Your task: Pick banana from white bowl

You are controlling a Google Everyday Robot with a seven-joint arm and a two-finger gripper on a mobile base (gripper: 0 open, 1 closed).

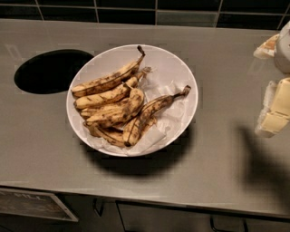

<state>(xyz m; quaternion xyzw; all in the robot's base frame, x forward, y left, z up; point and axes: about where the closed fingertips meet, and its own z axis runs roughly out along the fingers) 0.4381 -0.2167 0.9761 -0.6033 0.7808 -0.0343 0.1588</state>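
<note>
A large white bowl point(176, 72) lined with crumpled white paper stands on the grey counter in the middle of the camera view. Several ripe, brown-spotted bananas point(115, 106) lie piled in its left half, stems pointing up and right. One banana point(152, 113) lies apart from the pile toward the right. My gripper point(276, 90) is at the right edge of the view, well to the right of the bowl and above the counter, with cream-coloured fingers partly cut off by the frame.
A dark round hole point(50, 70) is cut into the counter left of the bowl. A dark tiled wall point(145, 11) runs along the back. The counter's front edge point(136, 197) has cabinet fronts below it.
</note>
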